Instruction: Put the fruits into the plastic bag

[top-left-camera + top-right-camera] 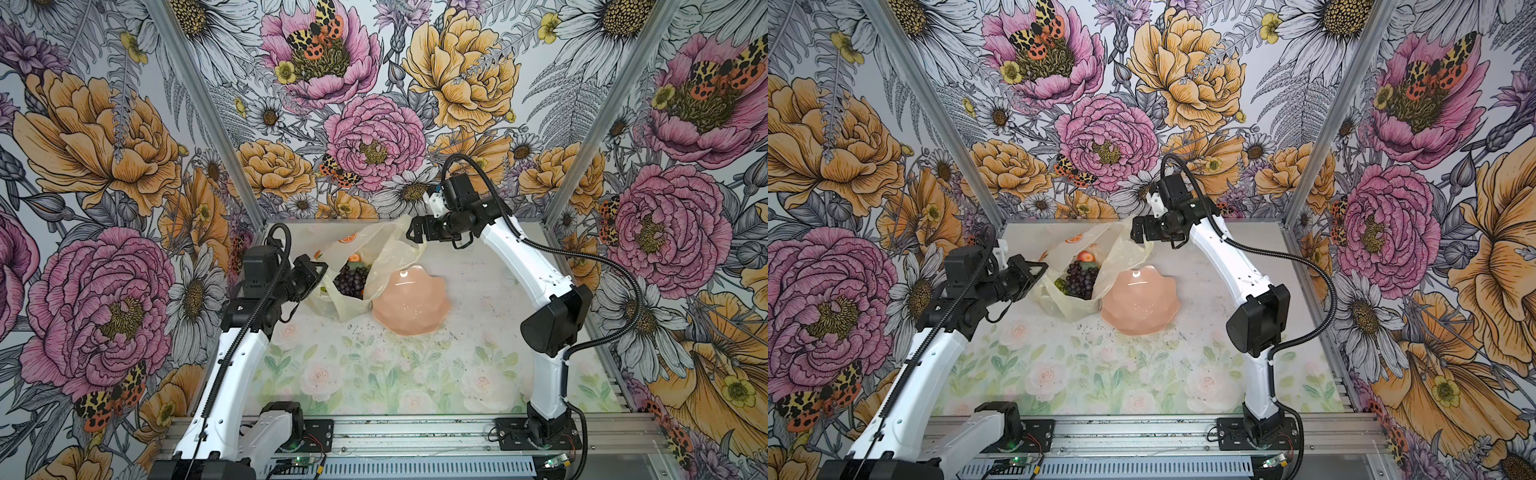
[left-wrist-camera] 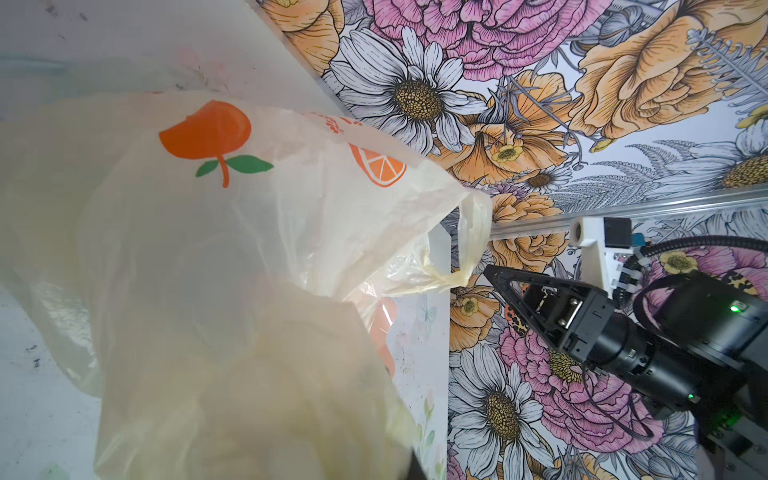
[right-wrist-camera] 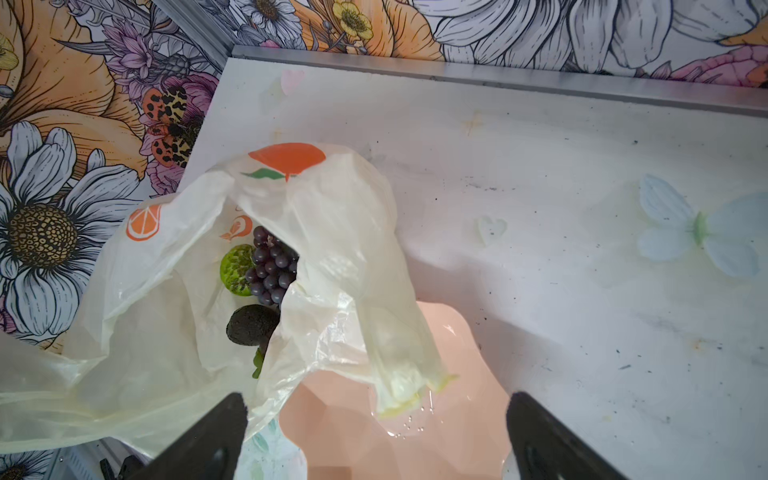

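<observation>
- left fingers (image 1: 311, 266) clench the rim of the translucent pale-yellow plastic bag (image 3: 340, 232), likely propping its mouth open;
- right fingers (image 3: 224, 432), released and empty, hover above it; the dark purple grape bunch (image 3: 270, 266) lies inside.

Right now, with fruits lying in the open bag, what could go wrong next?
1. The shut left jaws seem to hold the plastic bag open alone; released, it may slump and spill the grape bunch.
2. A bag flap drapes over the rim of the pink bowl; pulling the bag could drag it.
</observation>
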